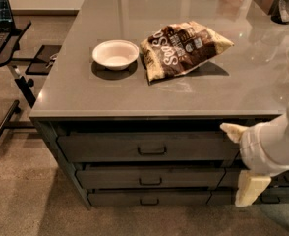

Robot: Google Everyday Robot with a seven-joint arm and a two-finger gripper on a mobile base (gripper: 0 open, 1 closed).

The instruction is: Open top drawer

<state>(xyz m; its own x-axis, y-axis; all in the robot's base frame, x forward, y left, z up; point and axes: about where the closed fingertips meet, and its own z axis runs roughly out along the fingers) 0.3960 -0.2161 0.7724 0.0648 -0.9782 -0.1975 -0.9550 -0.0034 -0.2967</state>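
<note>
Here the top drawer sits directly under the worktop edge, with a dark gap above its front and two shallower drawers below. The gripper hangs at its right end, jaws spread wide, grasping nothing. On the worktop lie a white bowl and a snack bag.
</note>
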